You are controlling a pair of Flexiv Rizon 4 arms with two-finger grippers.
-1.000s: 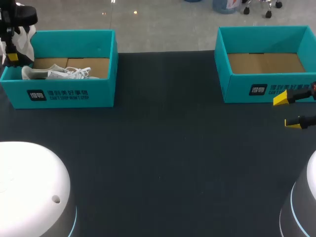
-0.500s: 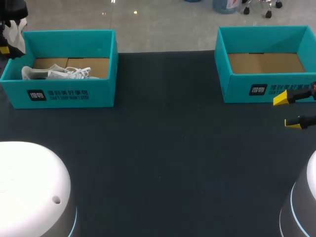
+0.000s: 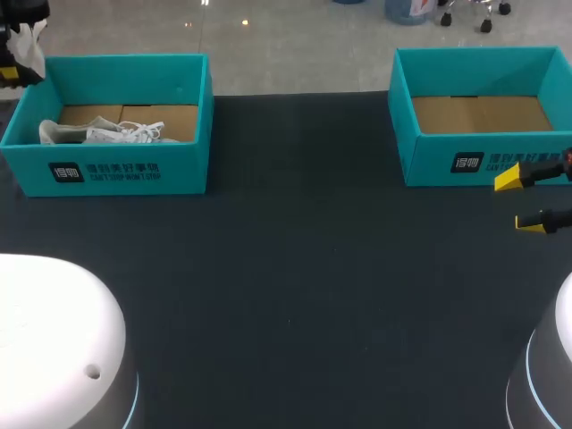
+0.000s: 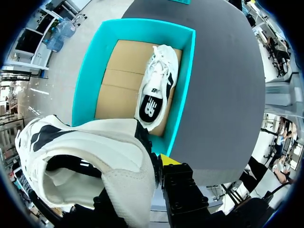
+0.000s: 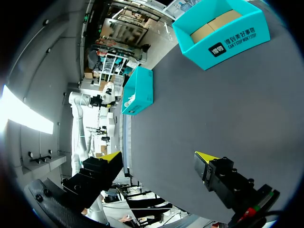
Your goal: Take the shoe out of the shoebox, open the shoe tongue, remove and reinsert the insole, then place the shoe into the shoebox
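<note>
My left gripper (image 3: 12, 64) hangs above the back left corner of the left teal shoebox (image 3: 116, 170), shut on a white shoe (image 3: 32, 46) lifted clear of the box. In the left wrist view this held shoe (image 4: 90, 161) fills the space between the fingers, heel opening toward the camera, and one yellow fingertip (image 4: 169, 160) shows beside it. A second white shoe (image 4: 156, 85) lies inside the box (image 4: 88, 76), also seen as the shoe (image 3: 103, 134) from above. My right gripper (image 3: 529, 200) stands open over the table's right edge, holding nothing (image 5: 161, 161).
A second teal shoebox (image 3: 483, 161) with only a cardboard floor stands at the back right, just behind my right gripper. The dark table mat (image 3: 304, 286) stretches between the two boxes. My arms' white bases (image 3: 54, 349) sit at the near corners.
My left gripper has moved left and back with the white shoe, away from the left box. The shoe in the box has stayed still. The right arm has stayed still.
</note>
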